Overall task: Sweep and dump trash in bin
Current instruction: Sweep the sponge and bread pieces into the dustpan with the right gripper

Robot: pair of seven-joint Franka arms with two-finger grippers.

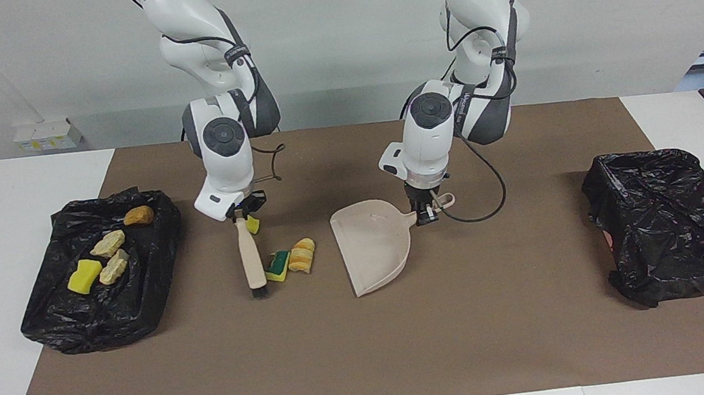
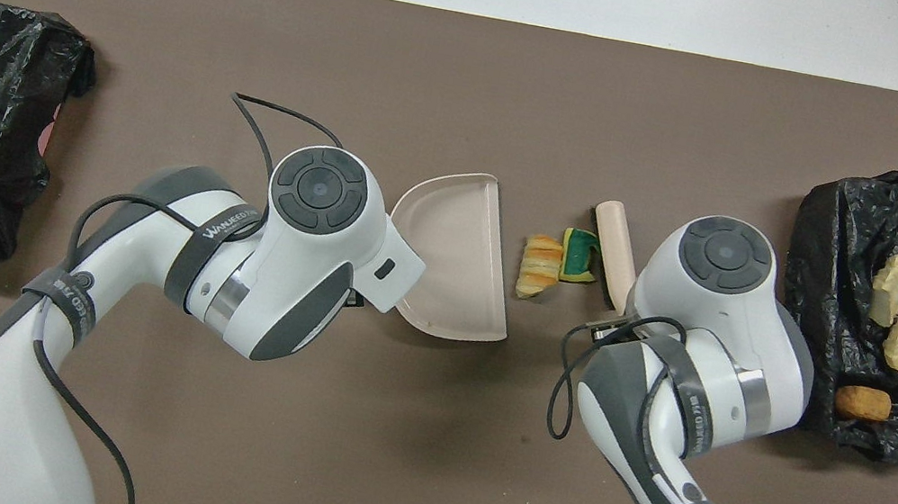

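My right gripper [image 1: 240, 213] is shut on the top of the beige brush [image 1: 251, 260], whose bristles rest on the brown mat. A green-and-yellow sponge bit [image 1: 279, 265] lies against the brush and touches the orange-striped roll [image 1: 301, 256]. A small yellow sponge bit [image 1: 254, 224] sits beside the brush handle, under the gripper. My left gripper [image 1: 425, 213] is shut on the handle of the beige dustpan [image 1: 370, 244], whose open mouth faces the roll. In the overhead view the brush [image 2: 616, 248], sponge bit [image 2: 579, 256], roll [image 2: 540, 265] and dustpan [image 2: 453, 253] lie in a row; both grippers are hidden under the arms.
A black-bagged bin [image 1: 157, 244] at the right arm's end holds a yellow sponge bit [image 1: 84, 276], two tan chunks [image 1: 111, 255] and an orange-brown chunk [image 1: 138, 214]. A second black-bagged bin [image 1: 675, 222] stands at the left arm's end. The brown mat [image 1: 368, 353] covers the table.
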